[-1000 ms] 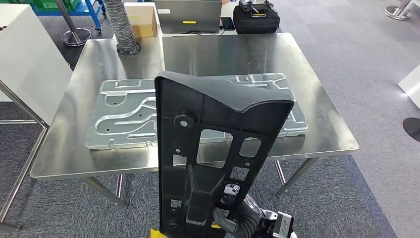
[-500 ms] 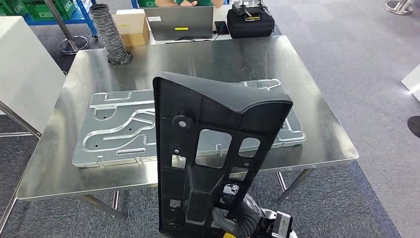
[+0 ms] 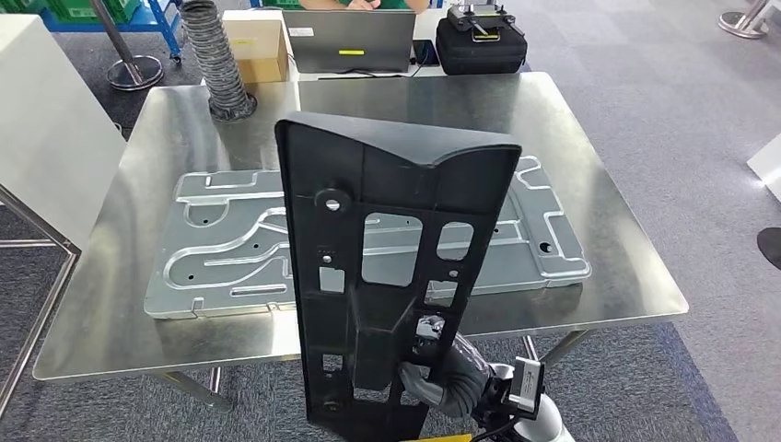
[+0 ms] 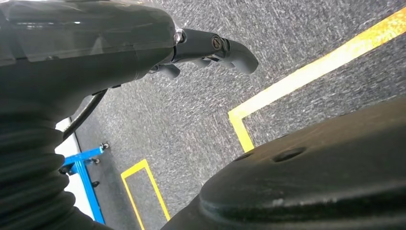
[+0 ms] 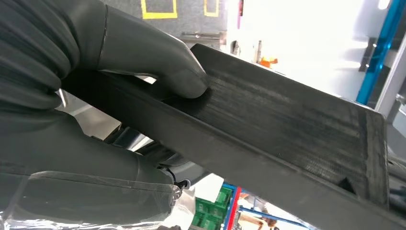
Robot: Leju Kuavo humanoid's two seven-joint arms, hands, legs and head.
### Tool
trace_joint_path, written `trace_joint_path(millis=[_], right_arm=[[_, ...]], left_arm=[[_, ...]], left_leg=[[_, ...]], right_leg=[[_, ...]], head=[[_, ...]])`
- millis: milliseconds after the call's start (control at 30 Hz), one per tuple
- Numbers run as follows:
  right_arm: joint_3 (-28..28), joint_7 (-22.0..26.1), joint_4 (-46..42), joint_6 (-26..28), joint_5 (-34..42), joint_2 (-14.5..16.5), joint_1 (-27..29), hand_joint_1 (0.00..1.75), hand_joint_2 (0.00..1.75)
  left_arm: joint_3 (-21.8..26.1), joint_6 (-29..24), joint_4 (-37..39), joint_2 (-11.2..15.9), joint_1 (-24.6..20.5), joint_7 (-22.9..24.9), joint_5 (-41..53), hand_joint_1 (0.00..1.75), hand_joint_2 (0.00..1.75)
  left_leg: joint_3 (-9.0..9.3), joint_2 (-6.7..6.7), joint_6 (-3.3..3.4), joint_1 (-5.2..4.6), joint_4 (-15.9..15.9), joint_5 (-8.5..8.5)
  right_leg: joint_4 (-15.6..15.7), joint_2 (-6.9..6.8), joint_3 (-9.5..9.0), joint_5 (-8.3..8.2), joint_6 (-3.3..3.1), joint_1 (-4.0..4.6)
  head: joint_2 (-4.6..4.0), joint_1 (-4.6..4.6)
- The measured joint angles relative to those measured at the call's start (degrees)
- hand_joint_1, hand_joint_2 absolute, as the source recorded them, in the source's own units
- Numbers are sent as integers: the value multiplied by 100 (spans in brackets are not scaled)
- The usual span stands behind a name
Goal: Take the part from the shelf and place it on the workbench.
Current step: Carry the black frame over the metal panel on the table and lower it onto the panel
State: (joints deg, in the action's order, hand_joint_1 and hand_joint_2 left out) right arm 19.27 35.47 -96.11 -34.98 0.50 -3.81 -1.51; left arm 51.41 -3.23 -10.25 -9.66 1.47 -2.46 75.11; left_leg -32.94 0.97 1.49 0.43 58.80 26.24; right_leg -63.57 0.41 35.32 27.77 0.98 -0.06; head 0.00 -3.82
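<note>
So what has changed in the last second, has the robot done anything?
The whole view shifted, so the camera moved rather than the things. The black part now stands more upright before the table. The right hand still grips it; the metal panel still lies on the table.

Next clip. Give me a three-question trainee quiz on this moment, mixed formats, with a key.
1. True or false: the black plastic part already lies flat on the steel workbench.
2. Which hand grips the black plastic part? A) the left hand B) the right hand C) both
3. Fill in: lying flat on the workbench is a stamped ____ panel.

Key: 1 false, it is held upright in front of the workbench; 2 B; 3 metal.
</note>
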Motion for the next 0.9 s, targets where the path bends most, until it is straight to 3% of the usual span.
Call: trace_joint_path(millis=[67, 133, 200, 267, 333, 367, 400, 433, 500, 567, 667, 733, 833, 867, 900], right_arm=[[-2, -6, 37, 5, 18, -56, -110, 175, 175], [-3, -7, 63, 4, 30, -90, -163, 175, 175], [-4, -7, 82, 2, 35, -108, -191, 175, 175], [-4, -7, 99, -1, 37, -115, -219, 175, 175], [-3, -8, 126, -2, 37, -120, -236, 175, 175], [-3, -9, 143, -3, 37, -123, -237, 175, 175], [-3, -11, 160, -2, 37, -126, -237, 175, 175], [-3, -15, 175, 1, 38, -130, -241, 175, 175], [-2, -49, 204, 7, 64, -143, -283, 175, 175], [-3, -128, 242, -14, 163, -176, -409, 175, 175], [-8, -321, 331, -124, 427, -244, -736, 175, 175], [-11, -469, 406, -182, 619, -283, -1008, 175, 175], [-12, -673, 592, -213, 900, -344, -1448, 175, 175], [-9, -730, 680, -203, 969, -364, -1596, 175, 175], [-5, -785, 771, -190, 1029, -381, -1745, 175, 175]], left_arm=[[0, 2, 0, -7, 2, 1, 5, 0, 175], [0, 2, 0, -9, 2, 2, 8, 0, 175], [0, 2, -1, -2, 3, 2, 8, 0, 175], [0, 2, -2, 7, -3, 0, 8, 0, 175], [0, 2, -2, 8, -23, -4, 8, 0, 175], [0, 2, -2, 9, -33, -5, 8, 0, 175], [0, 2, -2, 10, -40, -5, 8, 0, 175], [0, 4, -2, 13, -43, -4, 9, 0, 175], [0, 12, -2, 19, -29, -2, 21, 0, 175], [0, 21, -2, 19, -16, 0, 41, 0, 175], [0, 26, -2, 11, -16, 2, 53, 0, 175], [0, 25, -2, 3, -16, 3, 51, 0, 175], [0, 23, -2, -1, -14, 3, 49, 0, 175], [0, 23, -2, -1, -14, 2, 49, 0, 175], [0, 24, -2, -1, -13, 1, 49, 0, 175]], left_leg=[[19, 12, -42, -11, -5, 19], [27, 19, -102, -13, -31, 21], [15, 13, -162, -19, 30, 81], [-189, 7, -214, -20, 488, 342], [-577, 6, -258, -11, 1252, 673], [-724, 6, -276, -7, 1516, 735], [-768, 6, -291, 0, 1564, 675], [-700, 5, -301, 9, 1384, 511], [-344, -9, -301, 26, 609, 106], [-113, -18, -235, 26, 103, -56], [-106, -14, -107, 11, 31, -58], [-104, -28, -41, 28, 8, -76], [-112, -42, 1, 33, 2, -78], [-112, -42, 2, 32, 2, -77], [-109, -39, 2, 31, 3, -76]], right_leg=[[472, -1, -180, -168, -64, 39], [534, -1, -188, -163, -101, 53], [616, -8, -244, -193, -150, 14], [695, -22, -308, -219, -196, -23], [700, -34, -323, -207, -222, -19], [692, -36, -327, -196, -225, -17], [681, -33, -334, -181, -223, -18], [665, -26, -345, -162, -213, -22], [607, -2, -365, -105, -173, -22], [540, 23, -347, -52, -116, -4], [512, 33, -317, -32, -33, -1], [309, 21, -237, 103, 29, -18], [-732, -4, 269, 605, 105, -43], [-1035, -7, 432, 688, 116, -49], [-1149, -7, 509, 660, 118, -54]], head=[[0, 0], [0, 0], [0, 0], [0, 0], [0, -1], [0, -1], [0, -1], [0, -1], [0, -1], [0, 0], [0, 0], [0, 0], [0, 0], [0, 0], [0, 0]])
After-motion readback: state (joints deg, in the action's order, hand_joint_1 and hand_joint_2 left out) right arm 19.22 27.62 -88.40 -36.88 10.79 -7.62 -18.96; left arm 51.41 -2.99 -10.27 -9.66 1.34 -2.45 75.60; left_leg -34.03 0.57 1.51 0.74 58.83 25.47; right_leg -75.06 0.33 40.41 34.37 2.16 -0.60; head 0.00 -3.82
